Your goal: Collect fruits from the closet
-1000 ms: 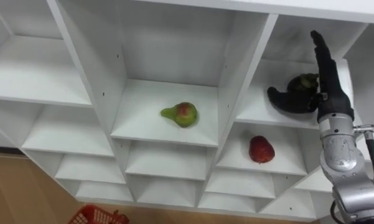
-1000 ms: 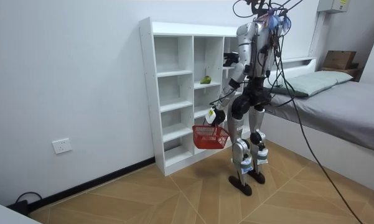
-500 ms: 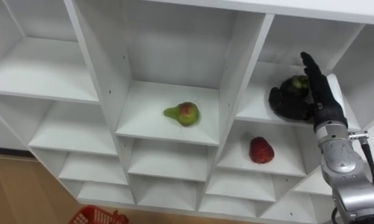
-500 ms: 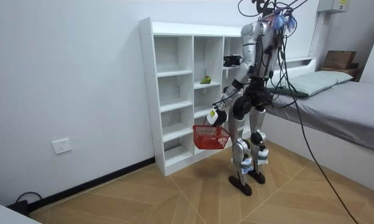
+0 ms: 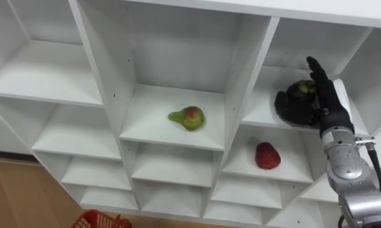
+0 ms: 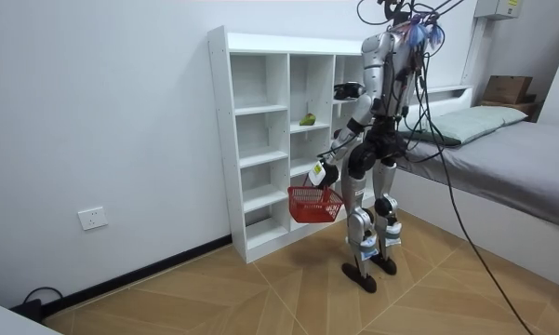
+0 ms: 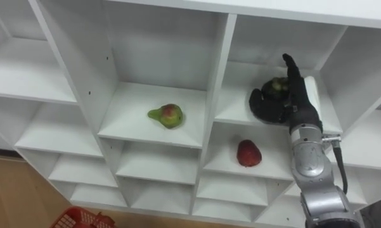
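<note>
Left eye view: right hand [image 5: 326, 104], open, thumb spread low and fingers pointing up beside a green fruit [image 5: 302, 87] in the closet's [image 5: 244, 76] upper right compartment; the fruit's axis is hidden. Pear [image 5: 187, 118], middle compartment, lies on its side, long axis across the shelf, neck toward the robot's left; likely light, firm, smooth, easily bruised, best taken round the belly. Room view: left hand [image 6: 322, 174] carries a red basket [image 6: 314, 205]. Right eye view: red fruit [image 7: 248, 153], one compartment lower.

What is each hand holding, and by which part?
Left hand grips the red basket by its handle; right hand holds nothing yet, open around the green fruit.
</note>
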{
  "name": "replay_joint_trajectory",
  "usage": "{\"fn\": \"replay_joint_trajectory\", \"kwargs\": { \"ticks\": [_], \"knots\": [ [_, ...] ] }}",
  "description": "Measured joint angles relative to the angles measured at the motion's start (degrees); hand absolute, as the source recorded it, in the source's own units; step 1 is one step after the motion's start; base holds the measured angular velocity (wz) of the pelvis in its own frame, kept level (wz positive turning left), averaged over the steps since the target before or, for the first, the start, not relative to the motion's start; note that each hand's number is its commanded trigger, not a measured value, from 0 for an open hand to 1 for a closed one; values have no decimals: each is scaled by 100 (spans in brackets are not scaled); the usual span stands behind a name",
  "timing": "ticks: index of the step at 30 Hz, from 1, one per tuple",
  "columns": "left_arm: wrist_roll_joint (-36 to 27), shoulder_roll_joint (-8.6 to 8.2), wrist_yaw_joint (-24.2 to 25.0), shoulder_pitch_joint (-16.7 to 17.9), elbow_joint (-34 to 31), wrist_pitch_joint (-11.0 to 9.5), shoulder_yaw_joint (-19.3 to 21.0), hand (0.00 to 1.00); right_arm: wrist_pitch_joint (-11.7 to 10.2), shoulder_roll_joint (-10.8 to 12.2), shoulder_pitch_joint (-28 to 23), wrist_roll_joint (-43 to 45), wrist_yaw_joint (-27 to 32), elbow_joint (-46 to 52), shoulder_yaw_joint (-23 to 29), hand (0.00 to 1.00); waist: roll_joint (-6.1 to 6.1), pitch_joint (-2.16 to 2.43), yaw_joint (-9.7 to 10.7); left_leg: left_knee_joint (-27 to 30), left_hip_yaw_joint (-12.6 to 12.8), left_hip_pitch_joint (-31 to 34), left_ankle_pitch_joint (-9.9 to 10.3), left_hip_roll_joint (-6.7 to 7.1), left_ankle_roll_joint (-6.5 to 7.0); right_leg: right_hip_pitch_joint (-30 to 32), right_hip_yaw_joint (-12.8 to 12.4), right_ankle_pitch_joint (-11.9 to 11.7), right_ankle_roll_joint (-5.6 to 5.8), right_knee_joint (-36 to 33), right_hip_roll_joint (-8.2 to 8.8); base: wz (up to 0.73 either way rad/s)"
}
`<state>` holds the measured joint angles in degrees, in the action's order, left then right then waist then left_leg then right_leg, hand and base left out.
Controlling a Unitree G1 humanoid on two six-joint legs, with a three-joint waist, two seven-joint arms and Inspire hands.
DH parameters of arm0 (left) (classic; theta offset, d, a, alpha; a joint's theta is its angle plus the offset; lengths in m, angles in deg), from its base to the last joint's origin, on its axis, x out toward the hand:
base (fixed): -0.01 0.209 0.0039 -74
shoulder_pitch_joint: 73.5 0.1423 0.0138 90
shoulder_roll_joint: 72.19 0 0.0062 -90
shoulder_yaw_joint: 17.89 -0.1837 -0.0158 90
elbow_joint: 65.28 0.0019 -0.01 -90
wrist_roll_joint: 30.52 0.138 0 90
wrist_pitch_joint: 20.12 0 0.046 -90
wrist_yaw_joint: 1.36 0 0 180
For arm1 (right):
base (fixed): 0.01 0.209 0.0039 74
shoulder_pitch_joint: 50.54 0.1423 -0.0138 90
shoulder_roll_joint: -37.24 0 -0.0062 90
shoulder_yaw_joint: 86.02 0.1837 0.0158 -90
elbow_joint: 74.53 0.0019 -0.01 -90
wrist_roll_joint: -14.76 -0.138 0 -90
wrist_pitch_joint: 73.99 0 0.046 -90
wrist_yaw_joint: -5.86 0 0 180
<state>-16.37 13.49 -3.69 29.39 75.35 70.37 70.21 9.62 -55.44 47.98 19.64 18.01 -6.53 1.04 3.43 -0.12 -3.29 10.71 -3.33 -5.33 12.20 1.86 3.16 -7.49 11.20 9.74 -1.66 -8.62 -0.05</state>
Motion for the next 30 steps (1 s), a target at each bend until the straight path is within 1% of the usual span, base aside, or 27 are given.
{"fn": "replay_joint_trajectory", "kwargs": {
  "ticks": [2,5,13,18,20,26,30],
  "knots": [
    [-5,0,-8,11,0,0,-1,100,-41,-2,0,17,90,-40,30,100,-5,-3,1,-1,-1,-21,0,-1,0,-21,5,0,0,0,-4,0],
    [-14,-6,-129,8,2,-2,-3,100,-134,-7,0,44,195,-190,54,100,33,25,5,3,-7,-39,1,-7,-2,-50,15,0,0,1,-4,2],
    [-34,-42,-232,27,19,-2,-4,100,-231,-5,-11,37,319,-283,126,100,34,24,-6,-12,-8,-53,2,-1,-2,-75,10,0,0,1,-6,0],
    [-100,-53,-246,26,208,1,-4,100,-252,13,7,45,317,-307,136,100,24,17,-12,-4,-20,-37,5,-5,-7,-74,12,0,0,1,-4,2],
    [-101,-58,-246,38,222,30,-4,100,-251,13,5,38,310,-306,138,100,27,15,-12,-4,-8,-37,6,-5,-8,-72,10,0,0,1,-2,0],
    [-102,-104,-247,13,222,34,1,100,-238,36,2,3,257,-329,174,100,31,14,-21,-16,17,-41,6,-4,-7,-64,4,0,0,1,-3,0],
    [-113,-166,-247,-5,221,34,6,100,-228,113,-27,-427,155,-186,200,100,9,6,-17,-19,53,-37,6,-11,-7,-50,-17,0,0,3,-5,-4]
  ]
}}
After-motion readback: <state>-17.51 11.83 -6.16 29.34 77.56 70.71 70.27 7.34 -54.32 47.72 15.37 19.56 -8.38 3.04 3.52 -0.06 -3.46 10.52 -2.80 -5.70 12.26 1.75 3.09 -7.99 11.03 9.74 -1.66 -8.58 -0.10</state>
